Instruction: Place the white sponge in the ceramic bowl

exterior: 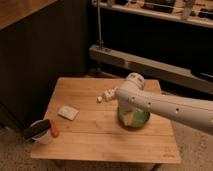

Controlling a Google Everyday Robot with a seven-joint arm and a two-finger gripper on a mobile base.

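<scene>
The white sponge (pixel 67 112) lies flat on the left part of the wooden table (pixel 100 137), apart from everything else. The green ceramic bowl (pixel 135 120) stands right of the table's middle, partly hidden by my white arm, which reaches in from the right. My gripper (pixel 126 106) is at the arm's end, just over the bowl's left rim and well to the right of the sponge. A pale patch shows inside the bowl; I cannot tell what it is.
A small white cup (pixel 40 132) holding a dark thing and an orange thing stands at the front left corner. The tiny white lumps (pixel 104 96) near the table's middle are part of my gripper. A dark wall is behind, and metal shelving stands at the back right.
</scene>
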